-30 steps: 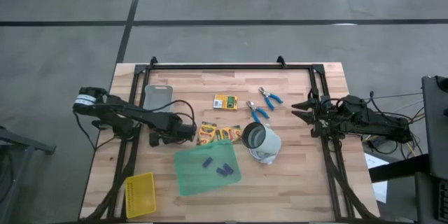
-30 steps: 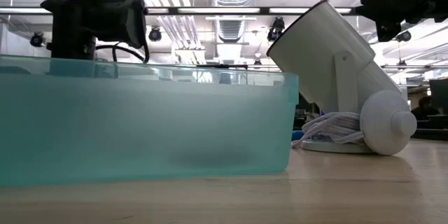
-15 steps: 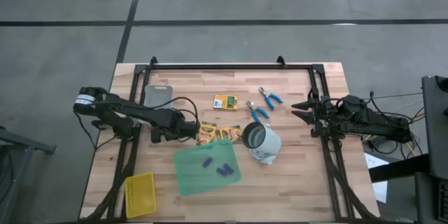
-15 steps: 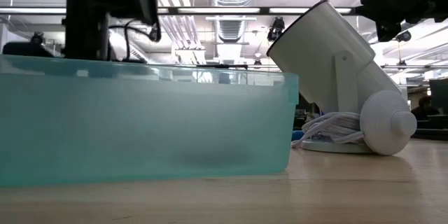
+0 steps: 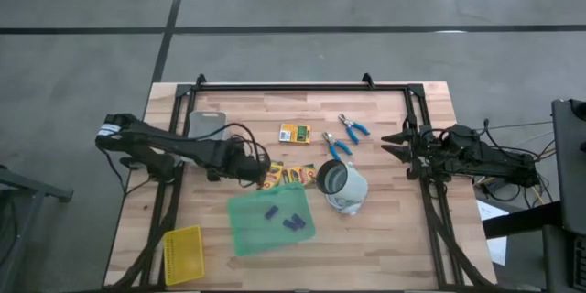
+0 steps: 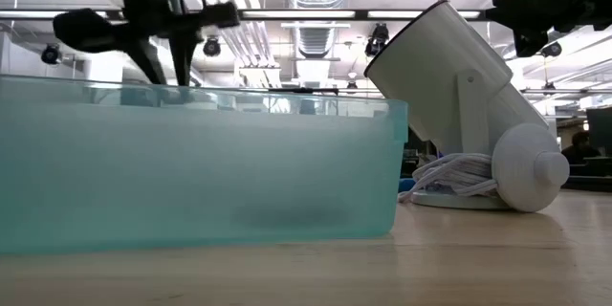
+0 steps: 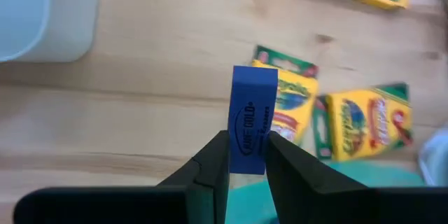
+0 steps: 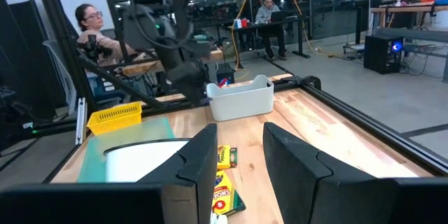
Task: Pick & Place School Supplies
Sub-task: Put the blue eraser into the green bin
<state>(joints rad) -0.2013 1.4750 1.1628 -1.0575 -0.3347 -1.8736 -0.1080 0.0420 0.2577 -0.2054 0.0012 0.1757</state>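
Three blue erasers [image 5: 285,219] in green tray [image 5: 247,234]

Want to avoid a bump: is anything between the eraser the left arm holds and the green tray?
Nothing visible. The left end effector grips the blue eraser above the crayon boxes, right beside the green tray.

Wooden worktop [image 5: 394,229] under me, green tray [image 5: 270,220], yellow basket [image 5: 182,255] at my near corner, white bin [image 5: 206,125], white lamp [image 5: 343,186], two seated people [image 8: 89,31] beyond.

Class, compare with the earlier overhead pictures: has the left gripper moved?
Yes. The left gripper, shut on a blue eraser, has shifted toward the crayon boxes, farther from the white bin.
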